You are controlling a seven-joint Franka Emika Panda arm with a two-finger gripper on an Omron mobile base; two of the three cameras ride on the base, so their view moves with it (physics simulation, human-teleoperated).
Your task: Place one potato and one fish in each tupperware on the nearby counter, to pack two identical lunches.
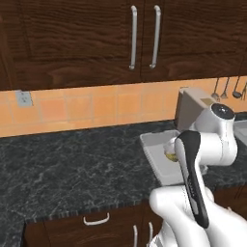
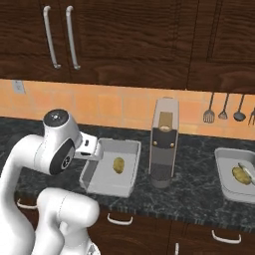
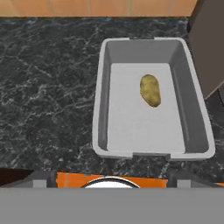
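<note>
tupperware nearest the arm sits at the counter's front edge, holding one potato toward 1 o'clock of its floor, no fish yet. at 3 o'clock past the tall appliance, a second tupperware holds a second potato with a fish across it; that lunch looks packed. gripper jaws stand wide, empty. one fish remains to place.

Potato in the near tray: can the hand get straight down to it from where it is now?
Probably yes. The potato lies alone on the floor of the tupperware, apart from its walls, with nothing over it. The hand is above the tray with its jaws open. The tall appliance stands beside the tray, not across the path.
</note>
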